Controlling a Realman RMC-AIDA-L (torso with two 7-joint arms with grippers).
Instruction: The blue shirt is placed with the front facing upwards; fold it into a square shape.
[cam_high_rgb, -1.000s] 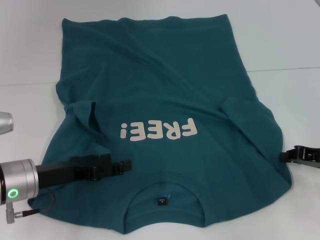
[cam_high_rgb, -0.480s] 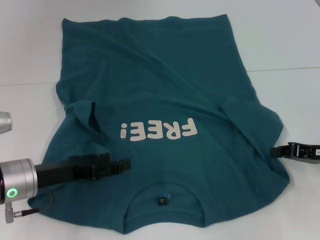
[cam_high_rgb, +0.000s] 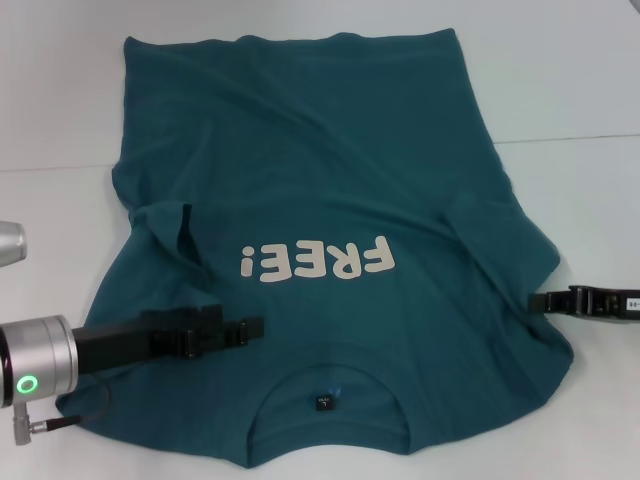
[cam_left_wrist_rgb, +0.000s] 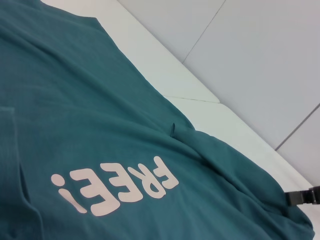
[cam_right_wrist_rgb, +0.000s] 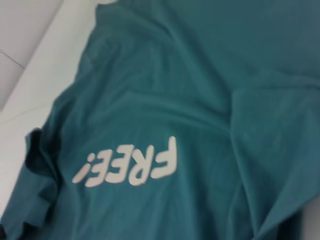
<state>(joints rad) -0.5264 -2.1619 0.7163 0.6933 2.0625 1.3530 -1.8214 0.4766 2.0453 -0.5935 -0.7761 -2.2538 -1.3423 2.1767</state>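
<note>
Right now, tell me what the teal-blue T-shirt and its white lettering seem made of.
The teal-blue T-shirt: soft matte knit, likely cotton; it lies in limp creases. The white lettering: looks like a flat opaque print, following the cloth's wrinkles.

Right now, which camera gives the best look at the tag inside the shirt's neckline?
The head view: the small dark tag sits plainly inside the round neckline of the blue shirt. Both wrist views show only the chest lettering and folds, no tag.

White "FREE!" lettering (cam_high_rgb: 316, 262) stands upside down on the blue shirt (cam_high_rgb: 320, 140) chest
</note>
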